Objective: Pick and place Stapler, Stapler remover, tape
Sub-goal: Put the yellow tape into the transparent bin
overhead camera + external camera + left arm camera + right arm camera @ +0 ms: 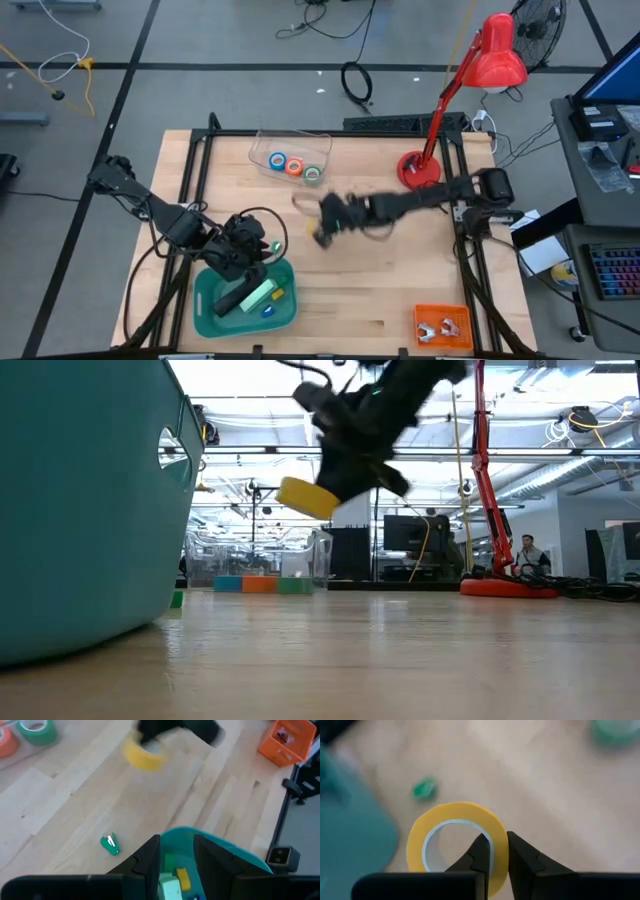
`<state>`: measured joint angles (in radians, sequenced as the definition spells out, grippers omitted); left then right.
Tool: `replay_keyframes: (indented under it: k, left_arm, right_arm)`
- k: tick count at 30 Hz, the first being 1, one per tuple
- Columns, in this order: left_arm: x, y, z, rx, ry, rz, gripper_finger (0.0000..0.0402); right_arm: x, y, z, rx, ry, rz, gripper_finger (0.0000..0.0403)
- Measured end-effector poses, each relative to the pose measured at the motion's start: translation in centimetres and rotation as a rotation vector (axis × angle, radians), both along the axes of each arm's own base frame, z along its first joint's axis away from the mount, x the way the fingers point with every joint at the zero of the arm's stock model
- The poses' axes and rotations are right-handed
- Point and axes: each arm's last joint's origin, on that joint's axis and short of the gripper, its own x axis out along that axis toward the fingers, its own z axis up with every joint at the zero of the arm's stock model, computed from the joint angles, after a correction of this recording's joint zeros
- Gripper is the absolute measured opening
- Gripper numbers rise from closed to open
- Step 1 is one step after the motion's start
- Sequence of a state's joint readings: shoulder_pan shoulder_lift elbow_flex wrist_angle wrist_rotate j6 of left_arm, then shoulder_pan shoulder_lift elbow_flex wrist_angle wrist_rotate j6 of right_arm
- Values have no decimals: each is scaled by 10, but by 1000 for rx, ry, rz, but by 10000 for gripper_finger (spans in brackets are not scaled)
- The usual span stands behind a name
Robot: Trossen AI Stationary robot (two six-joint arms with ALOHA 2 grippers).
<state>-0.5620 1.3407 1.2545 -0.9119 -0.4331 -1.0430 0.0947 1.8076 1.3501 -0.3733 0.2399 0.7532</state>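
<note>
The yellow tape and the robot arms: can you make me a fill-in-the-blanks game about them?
1. The right gripper pinches the ____ tape by its rim.
2. In the low view that tape hangs ____ the table.
3. The clear bin holds ____ tape rolls.
4. The left gripper hovers over the ____ bin.

Missing words: yellow; above; three; teal

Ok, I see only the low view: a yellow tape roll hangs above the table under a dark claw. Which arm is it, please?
Observer: It is the right claw; the high view shows that arm reaching in from its side.
Operator: How does it hold the roll?
Observer: It holds the yellow tape by the wall, one finger inside the ring and one outside.
Operator: And where is the other arm?
Observer: The left claw hovers over the teal bin.
</note>
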Motion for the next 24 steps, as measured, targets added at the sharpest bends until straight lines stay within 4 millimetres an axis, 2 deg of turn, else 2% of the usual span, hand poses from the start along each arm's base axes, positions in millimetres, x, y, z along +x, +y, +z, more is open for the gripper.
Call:
replay_keyframes:
  k: [5, 8, 12, 15, 19, 24]
  left_arm:
    - [0, 1, 0, 4, -11, 29, 118]
    - [0, 1, 0, 0, -19, 52, 118]
    - [0, 2, 0, -17, -26, 90, 118]
    - [0, 1, 0, -24, -34, 109, 118]
    - [-1, 1, 0, -32, -32, 133, 118]
    - [-2, 2, -1, -45, -31, 157, 118]
  right_arm:
    - [14, -74, 39, -122, -81, -88, 31]
    - [22, -116, 47, -165, -94, -139, 31]
    - [26, -161, 39, -193, -25, -197, 31]
    - [28, -185, 30, -214, 29, -209, 31]
    - [34, -200, -2, -188, 94, -181, 31]
    - [39, -207, -31, -182, 164, -152, 31]
